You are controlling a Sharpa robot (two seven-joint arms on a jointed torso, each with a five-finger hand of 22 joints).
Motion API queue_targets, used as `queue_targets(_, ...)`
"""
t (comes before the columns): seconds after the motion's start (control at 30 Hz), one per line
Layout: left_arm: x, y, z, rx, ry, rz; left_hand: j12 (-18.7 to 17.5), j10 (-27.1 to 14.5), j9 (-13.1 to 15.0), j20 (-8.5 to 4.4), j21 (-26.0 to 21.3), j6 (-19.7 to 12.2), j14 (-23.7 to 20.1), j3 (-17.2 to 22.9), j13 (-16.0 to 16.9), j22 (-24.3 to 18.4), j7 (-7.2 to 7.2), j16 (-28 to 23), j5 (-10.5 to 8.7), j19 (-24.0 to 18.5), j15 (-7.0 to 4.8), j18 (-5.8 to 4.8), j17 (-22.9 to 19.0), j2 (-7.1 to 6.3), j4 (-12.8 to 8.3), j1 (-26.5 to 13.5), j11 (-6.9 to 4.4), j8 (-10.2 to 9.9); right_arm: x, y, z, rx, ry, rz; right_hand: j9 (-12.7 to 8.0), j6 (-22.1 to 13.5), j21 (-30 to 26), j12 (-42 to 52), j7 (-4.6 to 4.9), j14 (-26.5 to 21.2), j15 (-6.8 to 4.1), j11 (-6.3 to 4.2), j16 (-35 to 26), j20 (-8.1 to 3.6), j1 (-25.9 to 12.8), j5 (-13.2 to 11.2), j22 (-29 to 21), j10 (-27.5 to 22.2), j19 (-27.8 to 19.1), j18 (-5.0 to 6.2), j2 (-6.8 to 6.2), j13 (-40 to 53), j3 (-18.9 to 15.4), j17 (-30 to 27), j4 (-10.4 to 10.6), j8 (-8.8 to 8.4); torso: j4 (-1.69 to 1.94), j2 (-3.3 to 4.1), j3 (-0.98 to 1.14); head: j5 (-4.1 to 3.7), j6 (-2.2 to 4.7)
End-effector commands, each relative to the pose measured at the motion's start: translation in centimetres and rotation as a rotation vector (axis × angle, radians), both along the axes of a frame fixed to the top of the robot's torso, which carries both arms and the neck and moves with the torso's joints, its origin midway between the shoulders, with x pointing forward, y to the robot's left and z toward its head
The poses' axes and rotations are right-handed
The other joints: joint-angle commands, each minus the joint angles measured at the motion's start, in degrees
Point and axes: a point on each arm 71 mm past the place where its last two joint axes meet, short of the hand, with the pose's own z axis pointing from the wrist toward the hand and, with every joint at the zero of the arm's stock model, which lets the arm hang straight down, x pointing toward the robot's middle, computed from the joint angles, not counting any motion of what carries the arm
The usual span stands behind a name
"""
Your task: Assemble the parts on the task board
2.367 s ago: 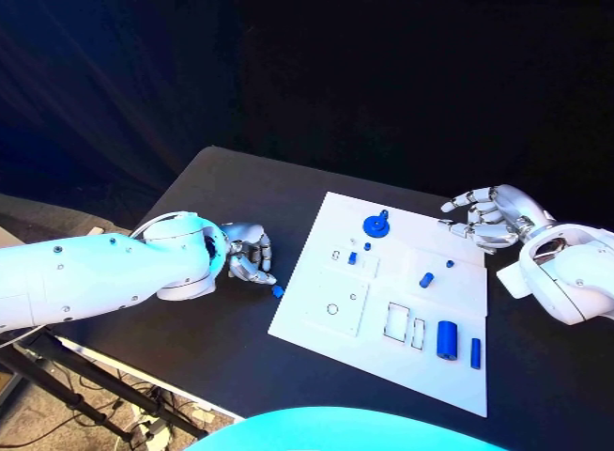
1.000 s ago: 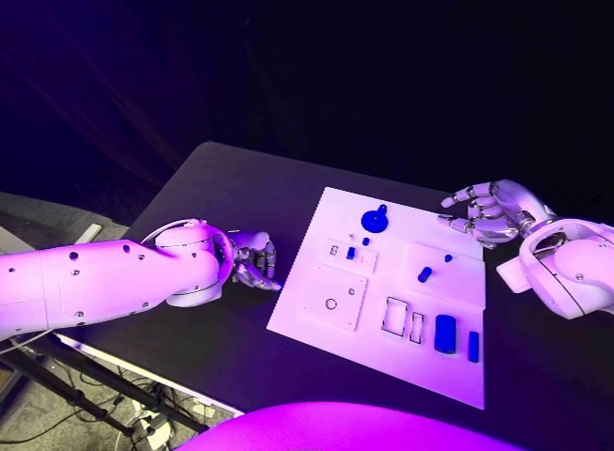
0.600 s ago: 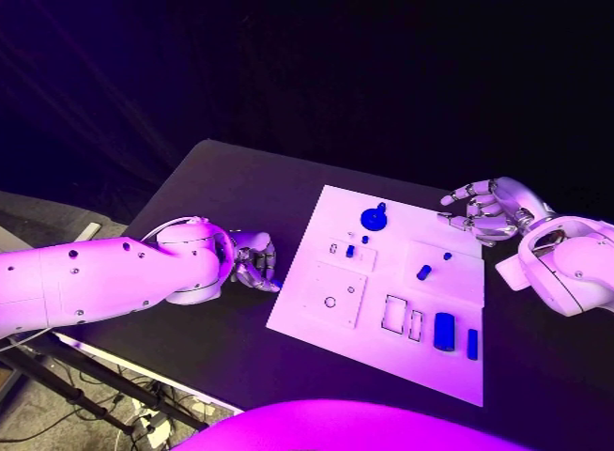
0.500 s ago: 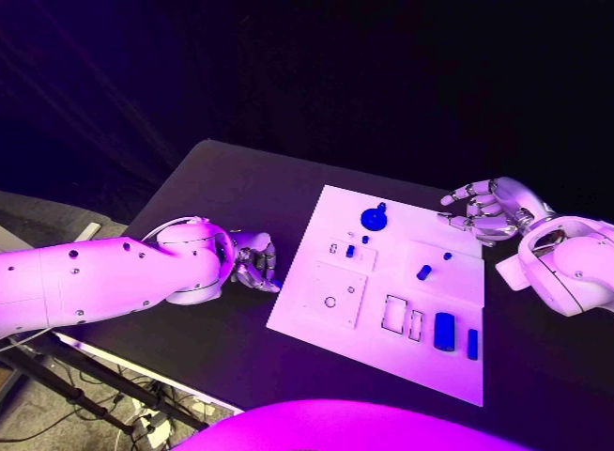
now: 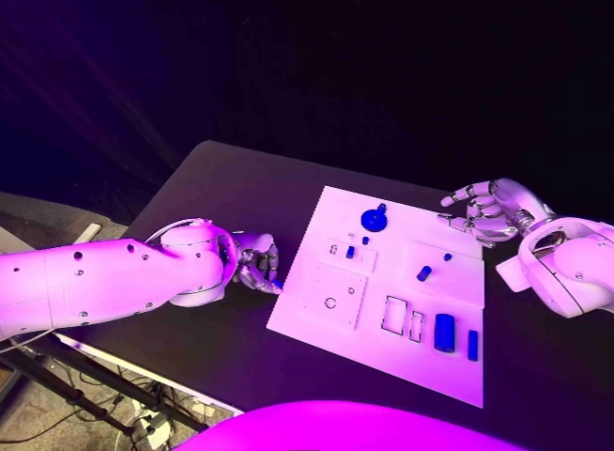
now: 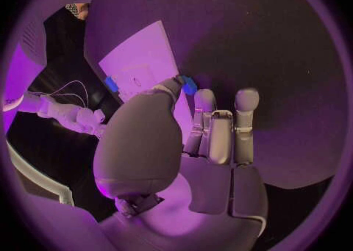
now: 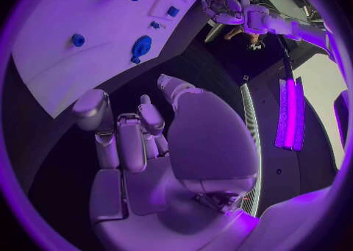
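Note:
The white task board (image 5: pixel 389 301) lies mid-table. On it are a blue knob (image 5: pixel 375 219), small blue pieces (image 5: pixel 423 272) and, at the near right, a blue cylinder (image 5: pixel 445 333) with a slim blue bar (image 5: pixel 472 345) beside it. My left hand (image 5: pixel 260 263) is well above the table at the board's left edge. In the left wrist view a small blue part shows between its thumb and a finger, with the board (image 6: pixel 143 54) just beyond. My right hand (image 5: pixel 481 214) hovers off the board's far right corner, fingers loosely bent and apart, holding nothing (image 7: pixel 140 145).
The black table (image 5: pixel 212 188) has bare room left of the board and along its near edge. Rectangular slots (image 5: pixel 395 317) and a square recess with a round hole (image 5: pixel 331 303) mark the board's near half. In the right wrist view the knob (image 7: pixel 140 46) lies close ahead of the fingers.
A small blue part that lay on the table by the board's left edge 2.4 s ago is now partly hidden by my left hand. In the last second neither hand has visibly moved.

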Motion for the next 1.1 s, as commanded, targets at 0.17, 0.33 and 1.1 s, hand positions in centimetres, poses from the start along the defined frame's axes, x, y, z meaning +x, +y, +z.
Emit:
queue_targets(0.17,-0.2,-0.3,-0.3,-0.049,0.037,0.007,1.23,2.63,-1.68,-0.54,1.47,3.29,1.15,5.15,2.70,1.80,-0.89,0.99,0.09,1.18,-0.61,-1.34,1.39,1.73,-0.48,5.87,-0.86,-0.26,-0.1,0.1,0.0,-0.007,-0.001,0.017,-0.09,-0.47,-0.36,0.20,-0.06,1.71,-0.43,-0.08,-0.21,-0.25,-0.16,0.32,-0.08,0.10,0.06,0.87,-0.04,0.08,0.02,0.05,0.28,0.20,0.07,-0.02,-0.03,-0.24,0.10)
queue_targets(0.33,-0.3,-0.2,-0.5,-0.089,0.073,0.025,0.98,3.69,-2.23,-0.91,2.07,5.04,1.53,9.28,3.22,2.56,-1.39,1.38,0.07,1.36,-0.99,-1.45,2.21,2.85,-1.40,8.27,-1.26,-0.23,-0.1,0.1,0.0,-0.007,-0.002,0.017,-0.09,-0.47,-0.36,0.20,-0.06,1.71,-0.43,-0.08,-0.21,-0.25,-0.16,0.32,-0.08,0.10,0.06,0.87,-0.04,0.08,0.02,0.05,0.28,0.20,0.05,-0.01,-0.04,-0.23,0.19)
queue_targets(1.1,-0.3,0.9,-0.8,-0.144,0.149,0.088,2.41,9.37,0.15,-1.44,4.56,4.61,2.48,16.93,7.66,6.47,-1.90,2.26,-0.07,3.52,-1.56,-2.08,4.09,1.40,-2.58,4.61,-1.81,2.27,0.0,0.1,0.0,-0.009,-0.002,0.017,-0.09,-0.43,-0.53,0.15,-0.08,1.69,-0.43,-0.10,-0.27,-0.26,-0.18,0.32,-0.17,0.05,0.03,0.89,-0.01,-0.01,0.05,-0.04,0.32,0.27,0.07,0.00,-0.04,-0.29,0.12)
